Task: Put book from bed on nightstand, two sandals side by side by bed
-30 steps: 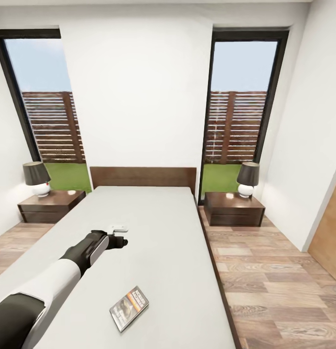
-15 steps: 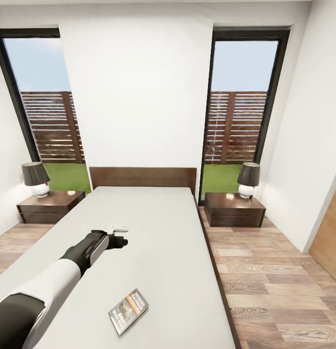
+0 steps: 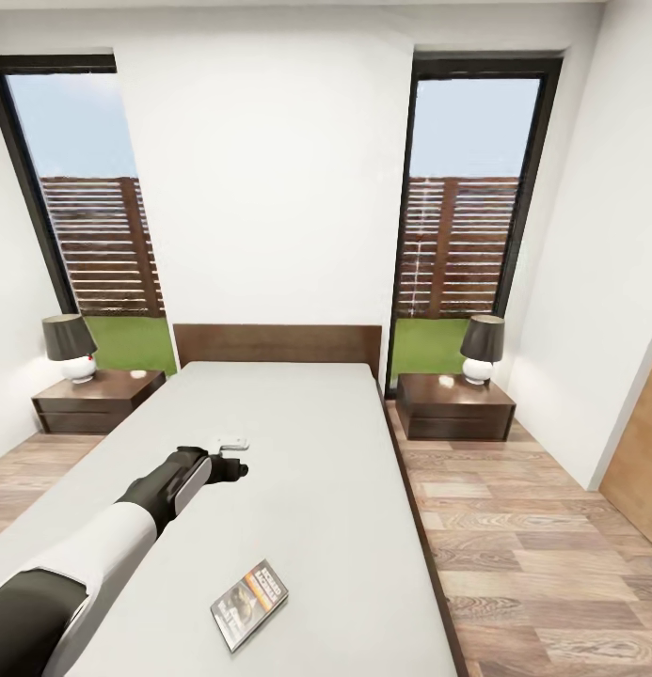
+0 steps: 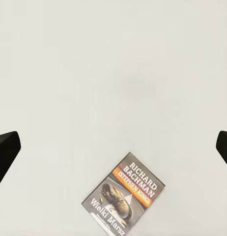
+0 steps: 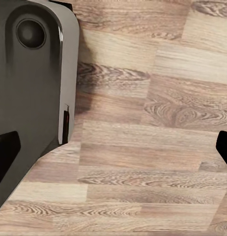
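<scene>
A white-walled bedroom with a wood-plank floor has two tall black-framed windows showing a slatted fence. The bed, its grey mattress bare, runs from the dark headboard toward the camera. A dark nightstand stands at each side of its head, the other nightstand at the left, each bearing a lamp. The left arm reaches over the mattress; its left gripper hangs released, fingertips spread wide, above the sheet. The right gripper is likewise spread, over the floor beside the robot's dark base. The book lies flat on the mattress near the foot, apart from the left gripper.
</scene>
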`<state>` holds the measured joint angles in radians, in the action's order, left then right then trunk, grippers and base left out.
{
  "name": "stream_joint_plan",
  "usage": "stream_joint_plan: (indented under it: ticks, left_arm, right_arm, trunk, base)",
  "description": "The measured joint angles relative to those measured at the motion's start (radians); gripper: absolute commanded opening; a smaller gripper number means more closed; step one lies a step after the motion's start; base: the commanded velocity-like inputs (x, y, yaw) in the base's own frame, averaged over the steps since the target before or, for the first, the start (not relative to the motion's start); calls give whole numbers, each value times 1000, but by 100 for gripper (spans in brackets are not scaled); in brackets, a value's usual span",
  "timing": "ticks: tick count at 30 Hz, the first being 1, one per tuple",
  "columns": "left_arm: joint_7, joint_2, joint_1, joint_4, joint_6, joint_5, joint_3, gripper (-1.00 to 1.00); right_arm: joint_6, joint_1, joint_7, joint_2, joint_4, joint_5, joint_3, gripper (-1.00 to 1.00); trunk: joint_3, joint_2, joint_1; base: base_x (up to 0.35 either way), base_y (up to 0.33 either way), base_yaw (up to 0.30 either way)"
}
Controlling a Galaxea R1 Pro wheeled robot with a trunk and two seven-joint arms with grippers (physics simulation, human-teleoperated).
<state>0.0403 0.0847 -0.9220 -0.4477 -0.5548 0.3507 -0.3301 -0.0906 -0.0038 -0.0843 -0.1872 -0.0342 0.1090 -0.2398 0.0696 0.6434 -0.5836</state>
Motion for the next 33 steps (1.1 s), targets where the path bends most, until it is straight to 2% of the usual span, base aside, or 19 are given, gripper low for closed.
stream_joint_plan:
  ticks: [33]
  left_arm:
    - [0, 0, 0, 0, 0, -1, 0, 100]
  right_arm:
    - [0, 8, 0, 1, 0, 0, 0, 100]
  trunk:
    - [0, 0, 0]
  base:
    - [25, 0, 0]
